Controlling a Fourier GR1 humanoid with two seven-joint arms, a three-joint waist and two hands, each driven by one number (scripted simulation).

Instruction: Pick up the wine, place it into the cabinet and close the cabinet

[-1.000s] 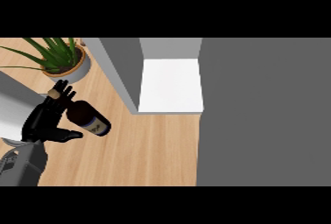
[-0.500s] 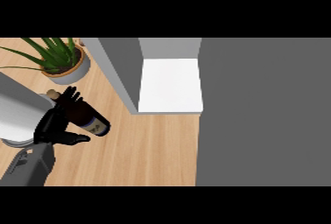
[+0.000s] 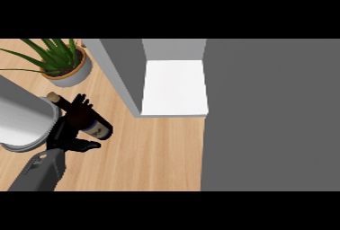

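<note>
Fingers (image 3: 81, 102) of the left hand (image 3: 66, 137) are open behind the wine (image 3: 85, 119), with the thumb (image 3: 85, 145) spread toward the lower side of the bottle; the hand is at the bottle's body but does not grasp it yet. Largest in the head view is the dark grey panel (image 3: 269, 114), which fills the right side from top to bottom. Next comes the bench (image 3: 149, 155), a light wooden top running across the left and middle. The cabinet (image 3: 174, 87) stands at upper centre, open, its white floor showing between a grey side wall (image 3: 119, 74) on the left and the dark panel on the right. A large pale grey round object (image 3: 23, 119) sits at the left edge, just beside the hand; what it is cannot be told. The plant (image 3: 63, 60), green-leaved in a tan and grey pot, stands at upper left, near the cabinet's side wall. The left forearm (image 3: 41, 173) enters from the lower left edge. The wine stands upright on the bench, left of the cabinet and outside it, cork end (image 3: 54, 96) toward upper left, labelled base (image 3: 100, 131) toward lower right.
</note>
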